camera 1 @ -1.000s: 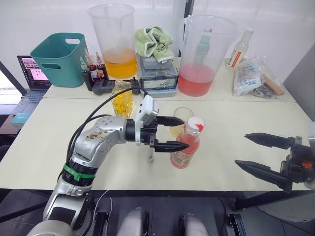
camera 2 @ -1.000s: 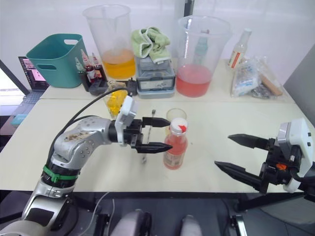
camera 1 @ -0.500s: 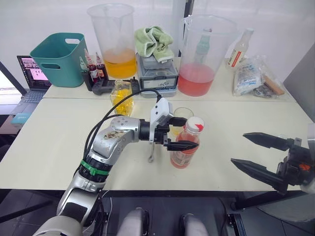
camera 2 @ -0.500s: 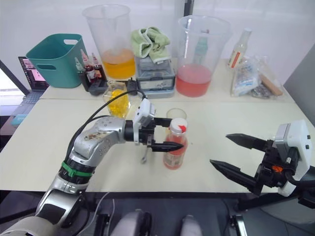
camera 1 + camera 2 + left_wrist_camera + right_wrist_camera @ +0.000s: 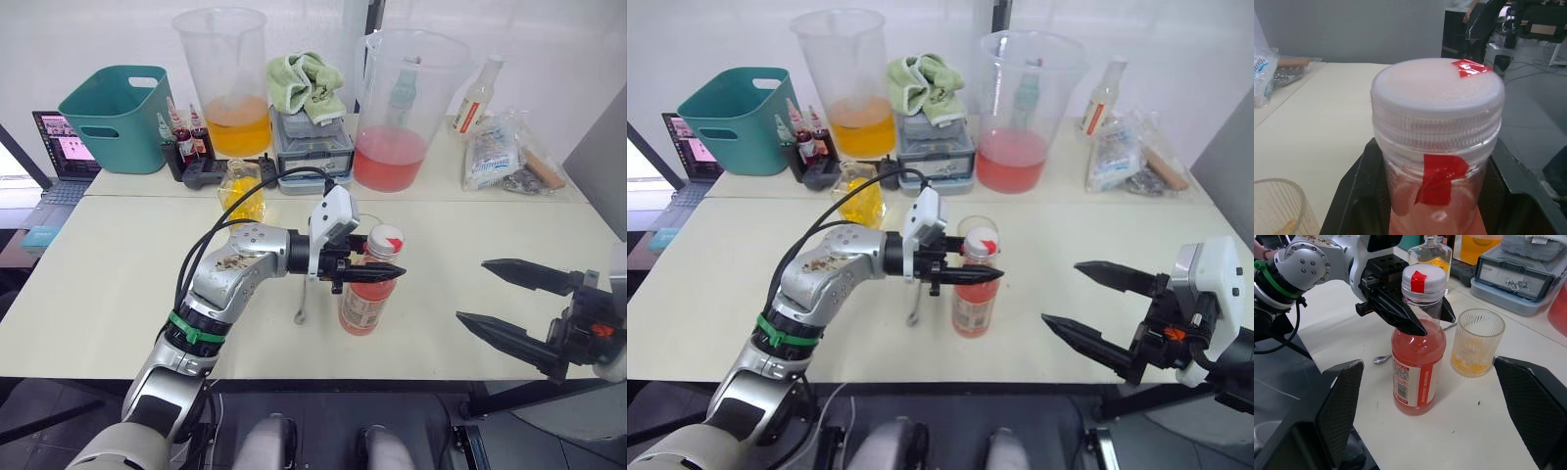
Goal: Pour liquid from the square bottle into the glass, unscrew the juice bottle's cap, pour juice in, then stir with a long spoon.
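Juice bottle: upright on the pale worktop, near its front edge; pink-red contents, white and red label. Cap: white, red tab on top, screwed on.

Left gripper: at the bottle's neck just under the cap, one black finger on each side; jaws grasping the juice bottle, fingers touching the neck in the left wrist view.

Right gripper: well apart from the bottle, out over the worktop's front right; jaws released, spread wide, holding nothing.

Glass: ribbed tumbler just behind the bottle, a shallow layer of yellow-orange liquid at the bottom.

Long spoon: flat on the worktop beneath the left gripper, bowl toward the front edge, beside the bottle's base.

Square bottle: at the back of the worktop, behind the left arm, yellow-orange contents, well apart from the glass.

Back row: teal bin, beaker of orange liquid, green cloth on a grey case, beaker of pink liquid.
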